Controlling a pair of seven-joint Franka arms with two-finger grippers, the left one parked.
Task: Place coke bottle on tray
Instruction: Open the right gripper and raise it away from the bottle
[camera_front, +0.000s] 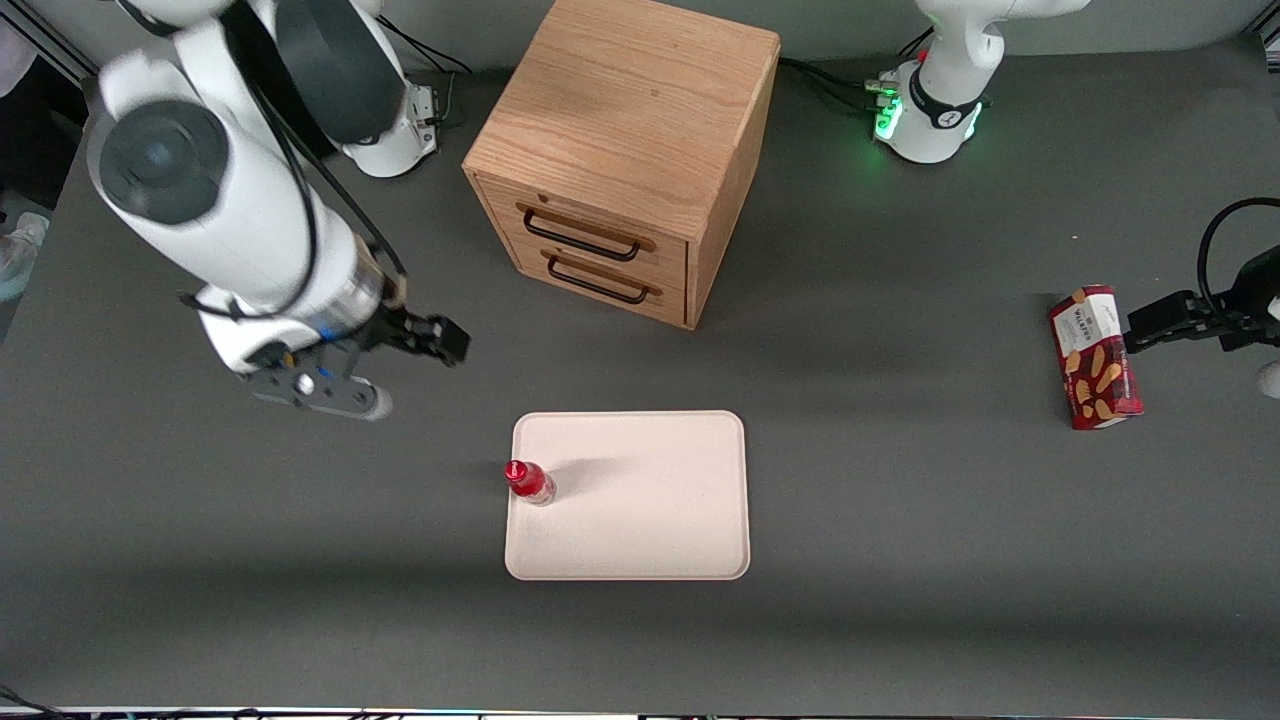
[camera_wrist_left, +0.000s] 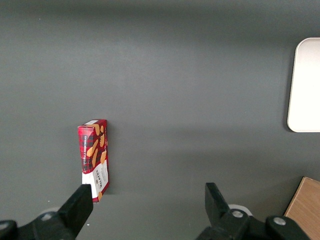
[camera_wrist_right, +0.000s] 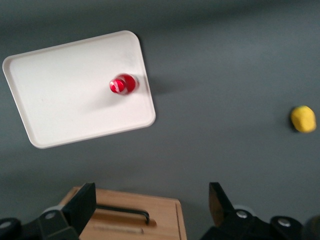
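Note:
The coke bottle (camera_front: 528, 481), small and red with a red cap, stands upright on the pale cream-pink tray (camera_front: 650, 500), close to the tray's edge toward the working arm's end. My right gripper (camera_front: 440, 338) is raised above the table, apart from the bottle, farther from the front camera and toward the working arm's end. It is open and empty. The right wrist view looks down on the bottle (camera_wrist_right: 122, 84) on the tray (camera_wrist_right: 65, 100), with the gripper (camera_wrist_right: 152, 200) and its spread fingers (camera_wrist_right: 85, 202) high above them.
A wooden drawer cabinet (camera_front: 620, 160) with two black handles stands farther from the front camera than the tray; it also shows in the right wrist view (camera_wrist_right: 135, 220). A red snack box (camera_front: 1095, 357) lies toward the parked arm's end. A small yellow object (camera_wrist_right: 303, 118) lies on the table.

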